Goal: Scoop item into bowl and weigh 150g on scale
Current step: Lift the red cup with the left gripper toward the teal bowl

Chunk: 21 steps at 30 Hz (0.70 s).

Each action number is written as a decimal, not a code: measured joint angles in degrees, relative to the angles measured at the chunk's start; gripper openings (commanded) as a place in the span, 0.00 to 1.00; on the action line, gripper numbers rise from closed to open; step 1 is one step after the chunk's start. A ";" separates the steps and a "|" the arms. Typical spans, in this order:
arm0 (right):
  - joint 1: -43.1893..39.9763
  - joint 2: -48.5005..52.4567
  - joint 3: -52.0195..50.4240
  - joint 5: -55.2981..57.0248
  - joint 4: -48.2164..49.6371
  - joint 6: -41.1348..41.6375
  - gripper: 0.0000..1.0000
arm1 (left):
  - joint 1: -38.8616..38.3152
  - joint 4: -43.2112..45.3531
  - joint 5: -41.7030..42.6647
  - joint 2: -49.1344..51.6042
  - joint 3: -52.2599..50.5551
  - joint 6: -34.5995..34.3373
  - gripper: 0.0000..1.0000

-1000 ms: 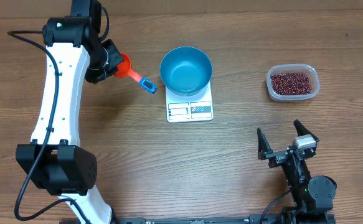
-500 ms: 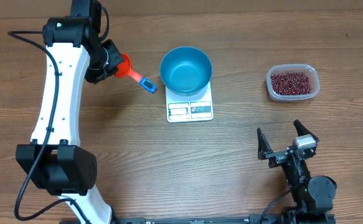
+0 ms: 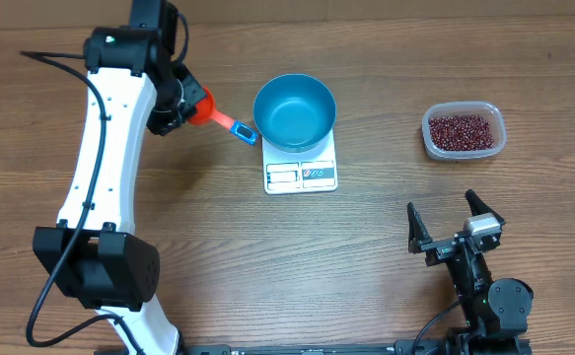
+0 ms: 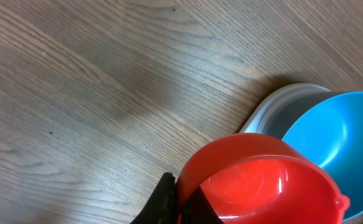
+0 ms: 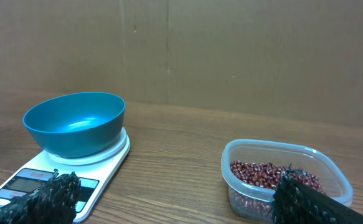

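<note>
Table (image 3: 366, 256): brown wood grain, carrying everything named below.
Left arm (image 3: 105, 168): white, rising from the near-left corner toward the far edge, left of centre.
Left gripper (image 3: 180, 102): pressed together on the scoop, close to the far edge; in the left wrist view two black fingertips show against the scoop's underside.
Scoop (image 3: 208, 110): orange-red with a blue tip on its handle. The round cup end sits at the left gripper and the handle slants right and toward the near edge. The blue tip lies just beside the bowl's left rim; whether it touches cannot be told. In the left wrist view its glossy red cup (image 4: 262, 180) fills the lower middle, above the table and next to the bowl.
Bowl (image 3: 295, 110): bright blue, round and deep, upright on the far half of the scale, about mid-table and nearer the far edge. Its inside shows plain blue from overhead and in the right wrist view (image 5: 75, 123).
Scale (image 3: 302, 173): flat, white, rectangular, under the bowl. Its display window and logo panel run along its near edge, uncovered by the bowl.
Container (image 3: 464, 131): clear rounded-rectangular plastic, toward the far-right corner, well apart from the scale.
Beans (image 3: 462, 128): small, dark red-brown, lying as a low layer inside the container; none seen elsewhere.
Right gripper (image 3: 457, 232): spread wide and pinching nothing, by the near edge toward the right corner, on the near side of the container and well apart from it.
</note>
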 measured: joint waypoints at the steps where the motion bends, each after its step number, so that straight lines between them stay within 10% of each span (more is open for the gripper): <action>1: 0.00 0.00 0.00 0.00 0.00 0.00 1.00 | -0.46 -0.20 -0.52 0.00 0.00 -0.59 0.04; 21: 0.00 0.00 0.00 0.00 0.00 0.00 1.00 | -1.95 -4.81 -2.82 0.00 0.00 -10.80 0.04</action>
